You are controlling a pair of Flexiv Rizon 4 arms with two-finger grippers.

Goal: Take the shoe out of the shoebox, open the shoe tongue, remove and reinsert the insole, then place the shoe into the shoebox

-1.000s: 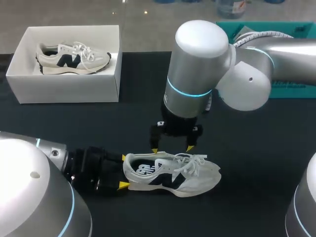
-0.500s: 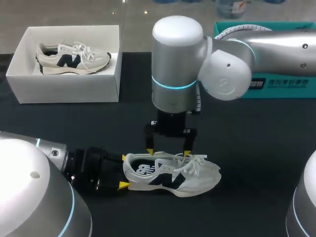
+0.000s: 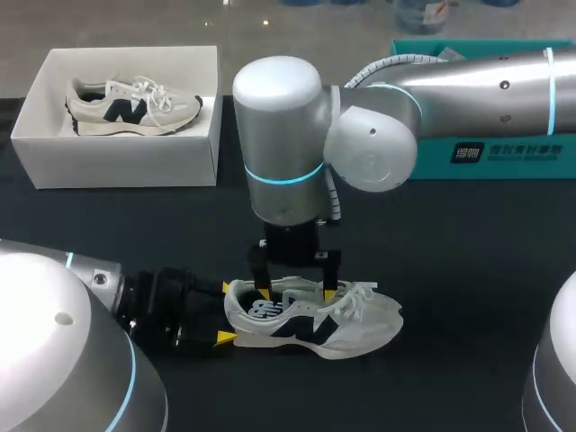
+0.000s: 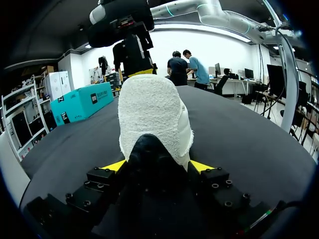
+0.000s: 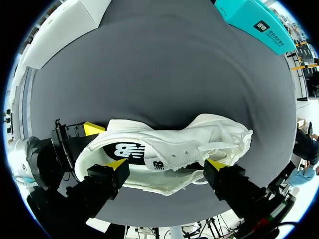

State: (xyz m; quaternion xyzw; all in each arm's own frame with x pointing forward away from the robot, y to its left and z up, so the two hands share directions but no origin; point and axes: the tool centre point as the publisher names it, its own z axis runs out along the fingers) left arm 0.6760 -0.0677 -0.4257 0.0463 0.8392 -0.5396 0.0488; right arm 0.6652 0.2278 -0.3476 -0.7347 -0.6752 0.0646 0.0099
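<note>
A white shoe (image 3: 346, 322) with a dark side logo lies on the black table near the front, heel toward my left arm. My left gripper (image 3: 223, 313) is shut on its heel, one yellow tip on each side; in the left wrist view the shoe (image 4: 154, 112) stands between that gripper's (image 4: 157, 166) fingers. My right gripper (image 3: 296, 292) hangs open right over the shoe's mouth, its tips spread along the shoe's length. From the right wrist, the shoe (image 5: 199, 139) lies under this gripper (image 5: 167, 164), with its insole print showing. The white shoebox (image 3: 117, 162) stands at the back left.
A second white shoe (image 3: 130, 106) lies inside the shoebox. A teal box (image 3: 504, 153) sits at the back right of the table. My right arm's big elbow spans the table's middle above the shoe.
My right arm has swung left, and its open gripper has shifted left along the shoe and lowered onto its mouth. My left gripper and the shoe have stayed put.
</note>
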